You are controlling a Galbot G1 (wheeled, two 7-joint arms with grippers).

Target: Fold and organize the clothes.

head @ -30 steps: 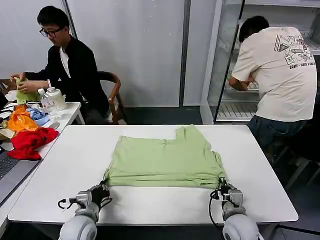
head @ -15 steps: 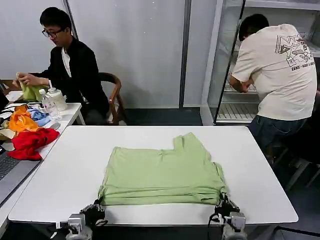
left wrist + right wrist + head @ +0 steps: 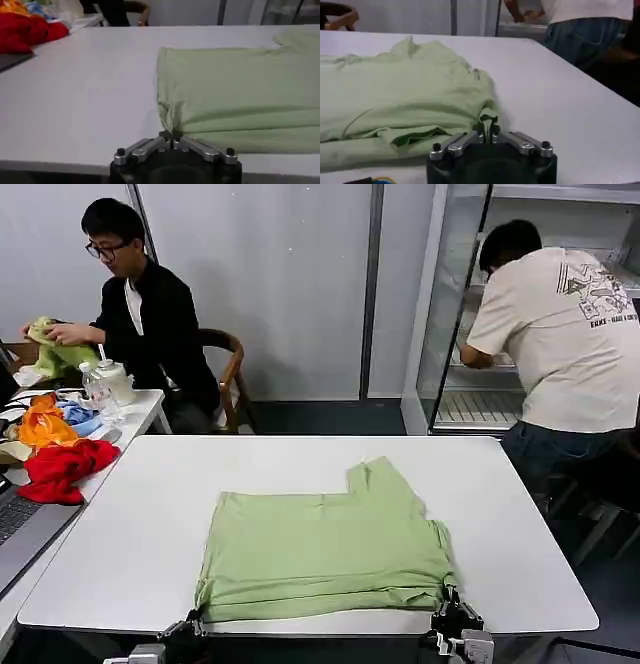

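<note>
The light yellow-green folded cotton shirt (image 3: pixel 325 554) lies on the white counter (image 3: pixel 140 514) at its near edge. Left gripper (image 3: pixel 171 141) and right gripper (image 3: pixel 488 132) each have jaws clenched on a near corner; bare counter lies all around

White table (image 3: pixel 130 514) — red cloth (image 3: pixel 60 467), orange cloth (image 3: pixel 42 422), bottle (image 3: pixel 96 391) nearby.

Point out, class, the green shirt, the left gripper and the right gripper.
green shirt (image 3: pixel 325 549): head view, middle of the folded body.
left gripper (image 3: pixel 171 134): left wrist view, between its fingers, pinching the shirt's corner.
right gripper (image 3: pixel 487 131): right wrist view, between its fingers.
</note>
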